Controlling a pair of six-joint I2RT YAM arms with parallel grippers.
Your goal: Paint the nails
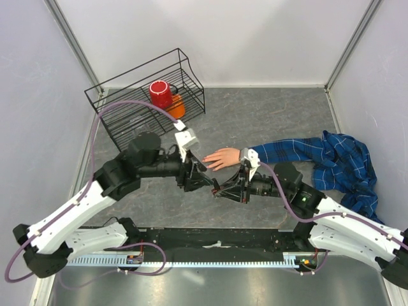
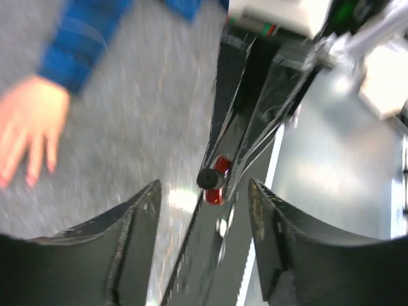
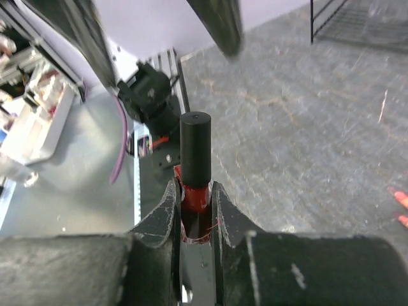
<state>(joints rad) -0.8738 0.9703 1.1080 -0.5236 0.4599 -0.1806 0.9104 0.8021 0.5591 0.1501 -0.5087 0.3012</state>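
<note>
Nails (image 2: 30,180) beside left claw (image 2: 204,186), apart

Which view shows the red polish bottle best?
Right wrist: the small red bottle with black cylindrical cap sits central, clamped in the right tool. Left wrist shows it small and blurred; overhead, it is indiscernible.

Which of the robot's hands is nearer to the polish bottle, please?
Right. The right hand is shut on the polish bottle, at its red body; the left hand stands open, facing its black cap but apart from it.
</note>
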